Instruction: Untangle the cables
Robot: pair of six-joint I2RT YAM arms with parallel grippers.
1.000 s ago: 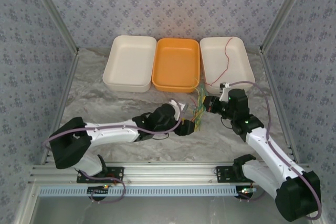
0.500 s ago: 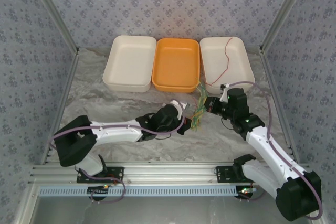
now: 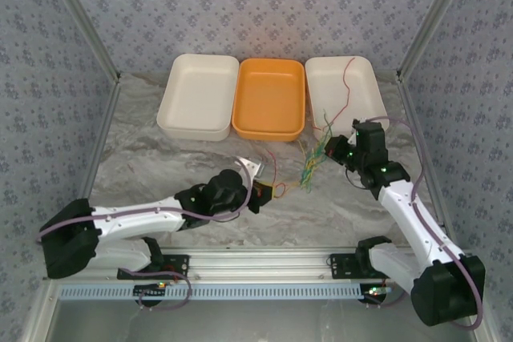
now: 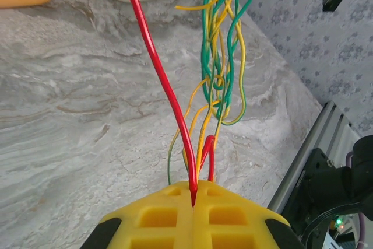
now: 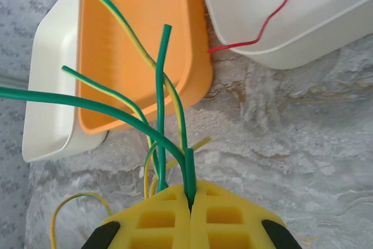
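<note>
Separating the Cable Bundle: Progress and Grip State

Progress is judged early to middle. One red wire (image 3: 346, 78) lies apart from the rest in the right-hand white tray (image 3: 373, 106). The other cables (image 3: 309, 167), dark green and yellow-green, form one knotted cluster between the two grippers, just in front of the orange tray (image 3: 270, 95). It hangs from the right side down toward the table (image 3: 160, 150). These strands are left to separate.

At the left gripper (image 4: 194, 197), the jaws are clenched, with the pads meeting on a second red wire (image 4: 152, 56) that runs up beside the cluster. At the right gripper (image 5: 188, 199), the jaws are clenched on a dark green wire (image 5: 187, 167), and neighbouring green strands fan out toward the orange tray. Whether the second red wire is free of the cluster cannot be confirmed; it appears to pass alongside the strands, not through them
</note>
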